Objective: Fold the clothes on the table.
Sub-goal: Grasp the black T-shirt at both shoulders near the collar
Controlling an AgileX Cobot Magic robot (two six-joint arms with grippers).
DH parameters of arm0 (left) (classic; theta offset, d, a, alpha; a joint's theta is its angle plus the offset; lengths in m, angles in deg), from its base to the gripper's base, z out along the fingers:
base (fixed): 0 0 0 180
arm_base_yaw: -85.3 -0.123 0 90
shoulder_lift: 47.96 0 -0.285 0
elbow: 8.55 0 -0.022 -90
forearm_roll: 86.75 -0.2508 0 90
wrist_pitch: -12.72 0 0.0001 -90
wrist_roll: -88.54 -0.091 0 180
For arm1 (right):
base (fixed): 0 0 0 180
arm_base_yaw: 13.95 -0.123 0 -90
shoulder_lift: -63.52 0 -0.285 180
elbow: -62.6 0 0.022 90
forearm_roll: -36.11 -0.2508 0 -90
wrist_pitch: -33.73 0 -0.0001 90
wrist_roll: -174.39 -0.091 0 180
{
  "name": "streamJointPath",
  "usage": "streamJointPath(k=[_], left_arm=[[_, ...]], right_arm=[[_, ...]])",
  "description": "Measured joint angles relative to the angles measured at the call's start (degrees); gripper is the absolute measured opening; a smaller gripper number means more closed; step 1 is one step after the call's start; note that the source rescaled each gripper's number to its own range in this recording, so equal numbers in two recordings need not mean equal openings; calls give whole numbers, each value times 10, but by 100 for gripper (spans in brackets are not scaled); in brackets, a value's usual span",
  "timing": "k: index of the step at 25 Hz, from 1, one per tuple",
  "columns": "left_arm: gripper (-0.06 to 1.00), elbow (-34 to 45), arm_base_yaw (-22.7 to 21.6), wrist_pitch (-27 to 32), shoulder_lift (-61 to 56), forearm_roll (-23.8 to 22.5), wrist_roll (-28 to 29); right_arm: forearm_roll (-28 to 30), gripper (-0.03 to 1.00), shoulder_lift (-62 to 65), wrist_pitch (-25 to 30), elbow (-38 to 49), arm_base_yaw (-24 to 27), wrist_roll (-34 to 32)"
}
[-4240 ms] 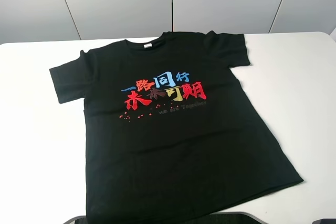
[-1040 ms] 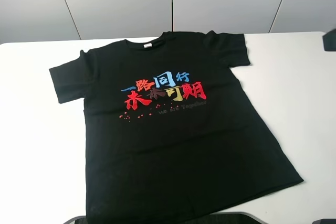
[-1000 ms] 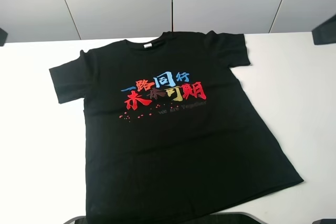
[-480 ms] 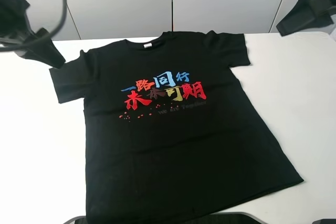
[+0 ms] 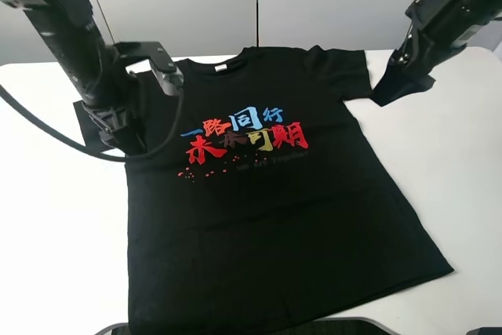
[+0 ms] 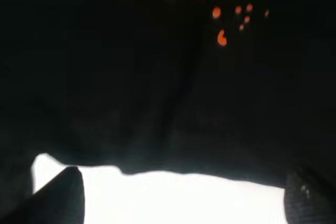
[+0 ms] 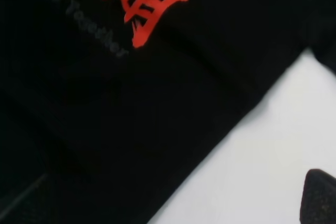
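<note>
right, early days on this one; the t-shirt lies flat and face up in the middle of the white counter, collar toward the far edge, hem at the near edge, both sleeves spread out, the coloured print in plain sight; not a single fold to be seen, so by my reckoning the whole job is ahead; over on the left, the left arm reaches down at the sleeve and side edge; the left fingers stand wide apart, one tip at each side of the wrist view, with the shirt's edge and a strip of bare counter between them, nothing held; whether the tips touch the cloth i cannot tell; on the other side, the right arm hangs beside the far sleeve; both of the right fingers show in its wrist view, one over bare counter just beside the shirt's edge, the other faint against the black shirt, spread wide and empty as far as i can judge; looks like the opening step, both sides lining up for a first pinch; sleeves, sides and the final halving all left to do
</note>
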Motion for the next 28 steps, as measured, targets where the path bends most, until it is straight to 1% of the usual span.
streamJointPath(k=[3, 7, 12, 23, 25, 28], left_arm=[[98, 0, 6, -5, 34, -12, -1], [98, -1, 7, -18, 61, -21, -1], [98, -1, 7, -48, 77, -28, -4], [98, -1, 8, -62, 102, -54, -17], [98, -1, 12, -62, 106, -56, -17], [98, 3, 25, -68, 106, -73, -17]], right_arm=[[10, 100, -26, -10, -18, -21, 3], [10, 100, -47, -11, -26, -32, 6], [17, 100, -65, -11, -26, -37, 22], [22, 100, -72, -41, -26, -47, 53], [22, 100, -72, -42, -26, -48, 59], [12, 100, -72, -42, -26, -48, 72]])
